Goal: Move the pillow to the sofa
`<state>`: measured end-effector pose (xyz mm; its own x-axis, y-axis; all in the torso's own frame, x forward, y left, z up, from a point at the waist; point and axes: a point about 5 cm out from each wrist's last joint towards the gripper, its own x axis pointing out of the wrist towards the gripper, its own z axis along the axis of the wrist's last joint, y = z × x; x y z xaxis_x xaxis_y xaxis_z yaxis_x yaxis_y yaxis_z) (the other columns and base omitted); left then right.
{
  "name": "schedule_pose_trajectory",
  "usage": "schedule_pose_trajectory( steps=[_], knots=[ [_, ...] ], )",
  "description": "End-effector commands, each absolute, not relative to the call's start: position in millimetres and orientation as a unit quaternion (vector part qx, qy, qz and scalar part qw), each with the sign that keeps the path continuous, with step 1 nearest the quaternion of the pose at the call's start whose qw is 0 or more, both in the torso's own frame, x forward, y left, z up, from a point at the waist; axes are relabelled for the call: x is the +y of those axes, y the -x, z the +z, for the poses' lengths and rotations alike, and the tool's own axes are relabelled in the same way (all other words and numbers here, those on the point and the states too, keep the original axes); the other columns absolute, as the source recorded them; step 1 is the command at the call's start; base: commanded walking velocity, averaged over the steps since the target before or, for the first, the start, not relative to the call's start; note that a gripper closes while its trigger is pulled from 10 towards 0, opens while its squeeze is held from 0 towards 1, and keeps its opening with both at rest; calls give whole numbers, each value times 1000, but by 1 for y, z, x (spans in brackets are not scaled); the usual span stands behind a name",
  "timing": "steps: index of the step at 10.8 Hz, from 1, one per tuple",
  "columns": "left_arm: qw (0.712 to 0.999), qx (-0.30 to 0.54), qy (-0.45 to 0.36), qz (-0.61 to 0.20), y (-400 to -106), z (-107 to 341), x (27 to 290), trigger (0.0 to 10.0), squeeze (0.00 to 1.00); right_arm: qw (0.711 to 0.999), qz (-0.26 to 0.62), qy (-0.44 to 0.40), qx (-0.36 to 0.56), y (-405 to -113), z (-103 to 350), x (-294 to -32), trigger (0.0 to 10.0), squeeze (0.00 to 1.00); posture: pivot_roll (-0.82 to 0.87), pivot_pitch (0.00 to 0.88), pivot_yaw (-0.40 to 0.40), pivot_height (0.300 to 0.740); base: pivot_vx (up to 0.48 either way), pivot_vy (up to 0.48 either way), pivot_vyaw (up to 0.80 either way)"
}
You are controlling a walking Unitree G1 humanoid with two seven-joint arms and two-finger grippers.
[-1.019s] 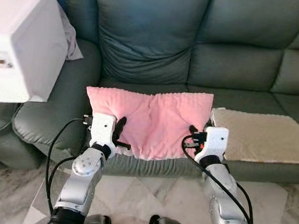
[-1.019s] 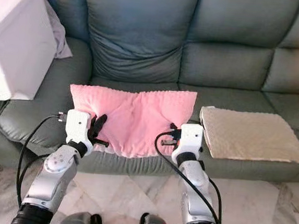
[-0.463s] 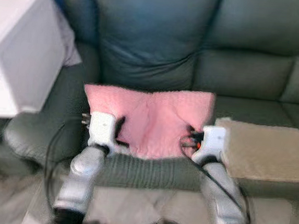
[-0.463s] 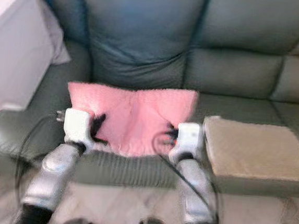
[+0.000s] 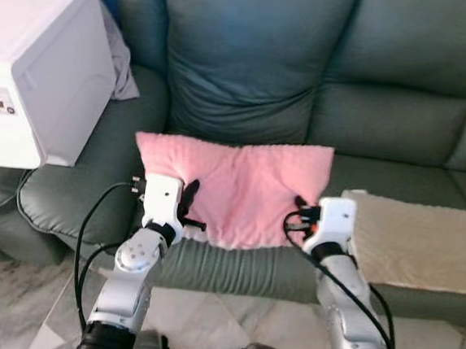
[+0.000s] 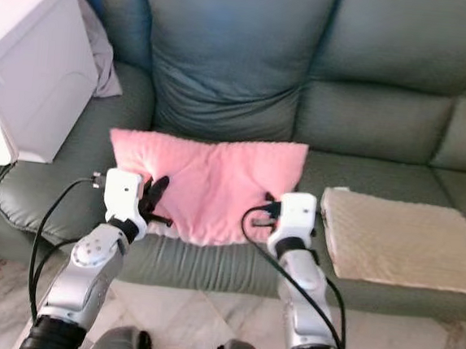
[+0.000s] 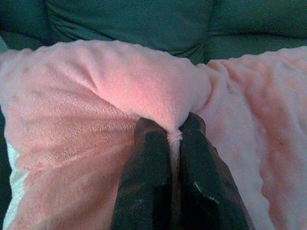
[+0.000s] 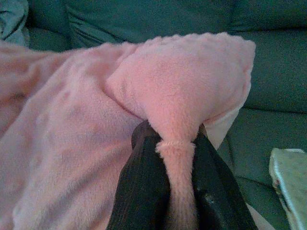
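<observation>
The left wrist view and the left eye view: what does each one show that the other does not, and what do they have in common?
The left wrist view shows close up how the left gripper pinches a fold of the pink pillow, jaws shut on the fabric. The left eye view shows the wider scene: the right gripper at the pillow's other side, the beige cushion, the white box on the armrest, and the marble floor. Both show the pink pillow held up in front of the green sofa.
</observation>
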<state>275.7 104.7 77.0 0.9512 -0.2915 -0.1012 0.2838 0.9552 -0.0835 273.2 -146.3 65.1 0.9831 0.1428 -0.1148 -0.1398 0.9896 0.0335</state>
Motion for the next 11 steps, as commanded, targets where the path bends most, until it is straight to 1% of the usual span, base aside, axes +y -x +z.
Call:
schedule_pose_trajectory(
  steps=[1,6,8,9,10,11],
  knots=[
    [986,49,34,-153,-276,80,102,10000,0,996,76,-11,55,-273,66,-144,10000,0,-36,110,-39,740,0,0,0],
    [987,50,31,-151,-275,80,103,10000,0,995,78,-13,54,-272,66,-143,10000,0,-34,114,-39,645,0,0,0],
    [987,52,29,-150,-275,79,104,10000,0,995,78,-13,55,-272,65,-142,10000,0,-33,114,-39,622,0,0,0],
    [987,51,28,-150,-275,79,104,10000,0,995,78,-14,54,-272,65,-142,10000,0,-32,114,-39,622,0,0,0],
    [989,28,22,-140,-277,85,104,10000,0,995,80,-13,55,-273,65,-141,10000,0,-30,112,-38,622,0,0,0],
    [989,24,31,-143,-277,86,104,10000,0,995,80,-13,55,-273,64,-141,10000,0,-29,113,-38,622,0,0,0]
  ],
)
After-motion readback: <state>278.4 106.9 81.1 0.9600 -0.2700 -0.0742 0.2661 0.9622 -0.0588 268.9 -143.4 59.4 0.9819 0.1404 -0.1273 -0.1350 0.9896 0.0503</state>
